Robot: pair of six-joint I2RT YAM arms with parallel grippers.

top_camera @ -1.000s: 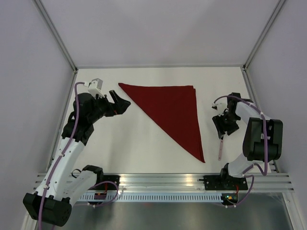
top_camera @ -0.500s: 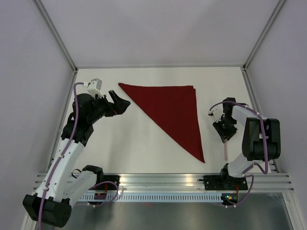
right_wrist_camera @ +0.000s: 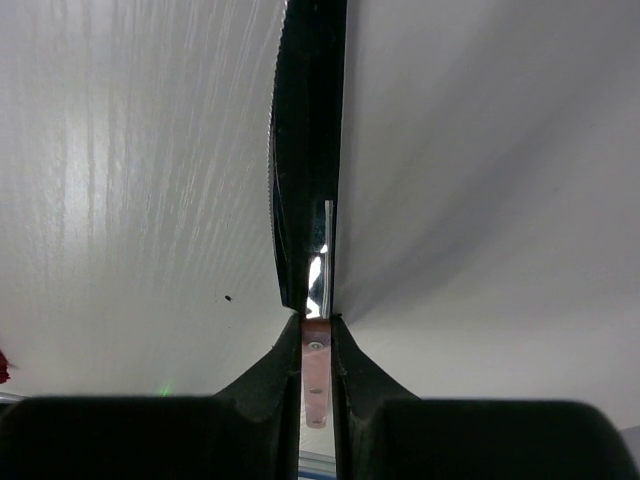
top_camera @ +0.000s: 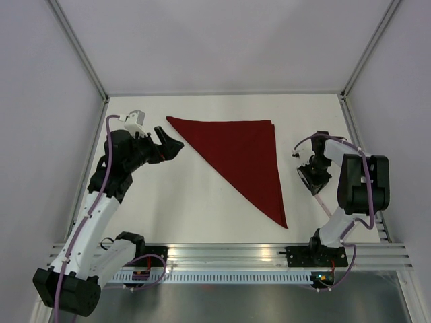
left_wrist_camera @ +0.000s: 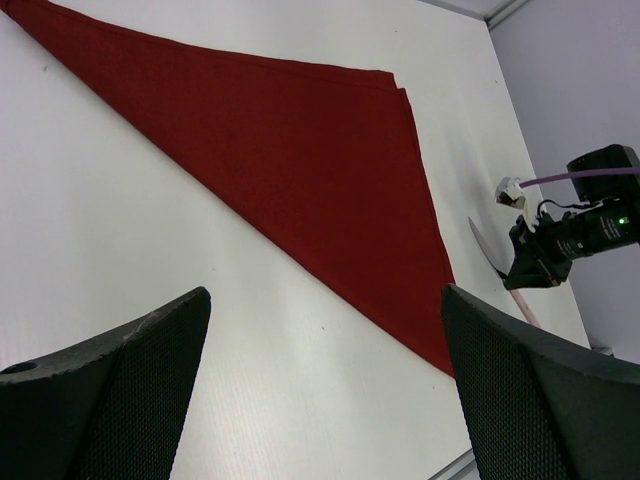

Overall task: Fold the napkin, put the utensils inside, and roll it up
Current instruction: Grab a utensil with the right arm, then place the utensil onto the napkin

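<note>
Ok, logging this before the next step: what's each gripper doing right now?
Left gripper: open, holding nothing.
Right gripper: closed on the knife.

Napkin point(top_camera: 242, 158) flat on table point(top_camera: 202, 215), far-centre; one edge along far side, one down right, tip toward near-right. Left gripper point(top_camera: 172, 139) just nearer than napkin's far-left corner, over table. Right gripper point(top_camera: 314, 180) right of napkin, apart from it, low at table. Knife point(right_wrist_camera: 316, 370) between right gripper's fingers, blade end toward far side, handle end toward near edge.
</note>
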